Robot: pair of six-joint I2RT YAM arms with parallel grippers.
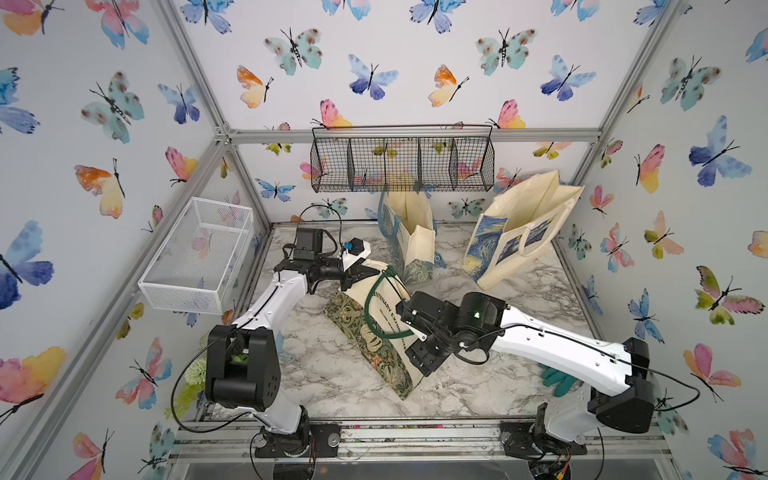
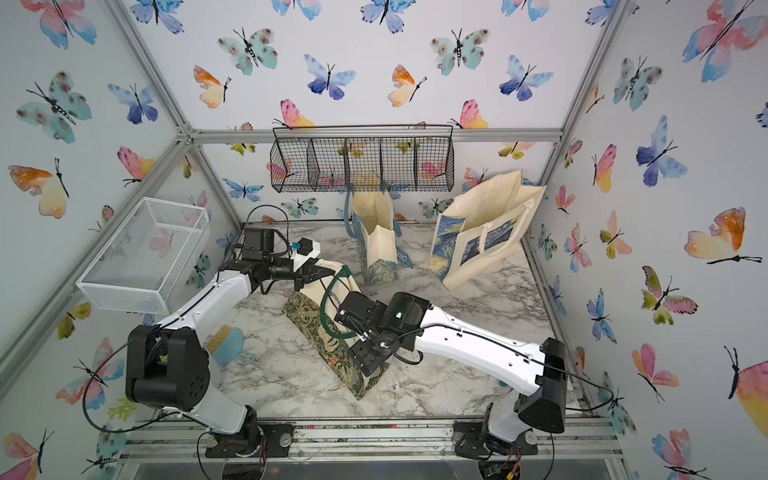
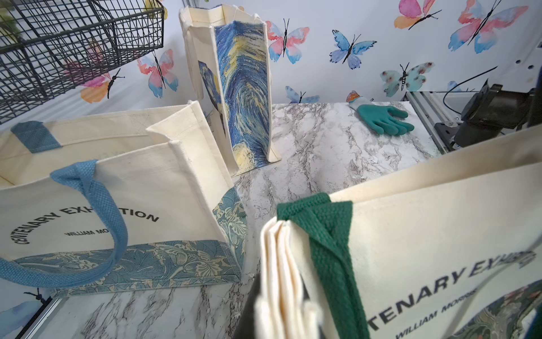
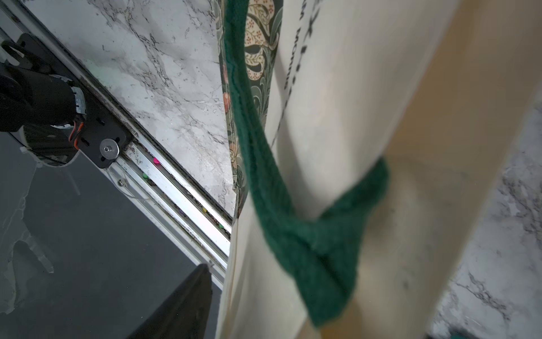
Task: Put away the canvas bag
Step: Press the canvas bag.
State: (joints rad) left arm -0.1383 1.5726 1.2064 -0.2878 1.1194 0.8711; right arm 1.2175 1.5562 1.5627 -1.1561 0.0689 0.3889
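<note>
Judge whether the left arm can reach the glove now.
Probably not: the glove lies by the right arm's base, beneath that arm, and the left pincer is shut on the green-handled bag.

Cream bags on a grey-veined white counter (image 1: 320, 374)
The canvas bag (image 1: 361, 332) is cream with dark green handles and a green floral base; the blue-handled bag (image 1: 415, 241) has pale blue floral trim; the third bag (image 1: 528, 220) swirls blue and yellow.
</note>
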